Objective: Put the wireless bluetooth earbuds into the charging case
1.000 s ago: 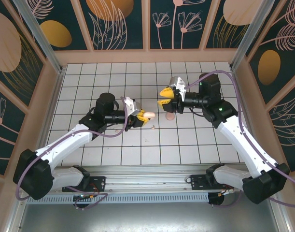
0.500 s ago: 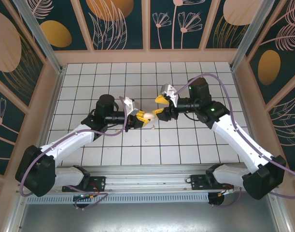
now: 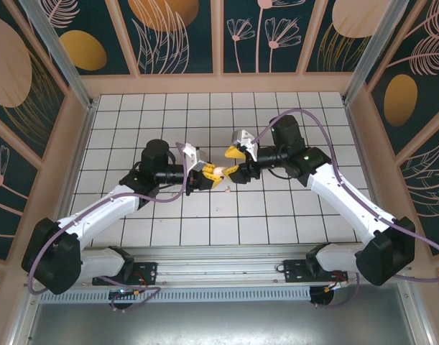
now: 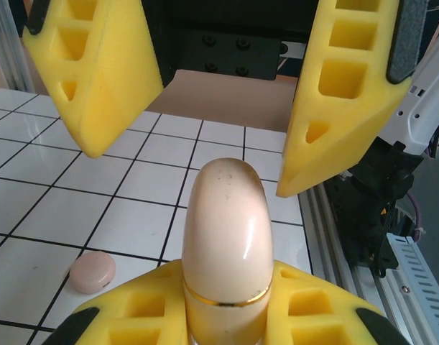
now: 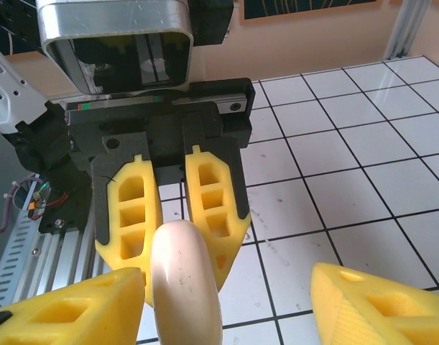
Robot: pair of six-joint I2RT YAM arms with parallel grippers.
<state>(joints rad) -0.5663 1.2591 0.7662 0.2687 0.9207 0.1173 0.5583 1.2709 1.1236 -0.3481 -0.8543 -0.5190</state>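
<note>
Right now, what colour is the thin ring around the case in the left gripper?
Gold; the ring circles the cream charging case. Left wrist view shows it best.

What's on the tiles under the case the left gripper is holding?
A small round pink disc lies on the white tiles, off to one side of the charging case. The spot straight below is covered by the case and the yellow fingers of the left gripper.

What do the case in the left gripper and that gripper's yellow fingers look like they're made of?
Charging case: likely hard plastic, glossy cream; sharp highlights, thin gold-coloured band.
Left gripper fingers: probably matte yellow plastic, perhaps printed; no shine, hollow square pockets.
</note>
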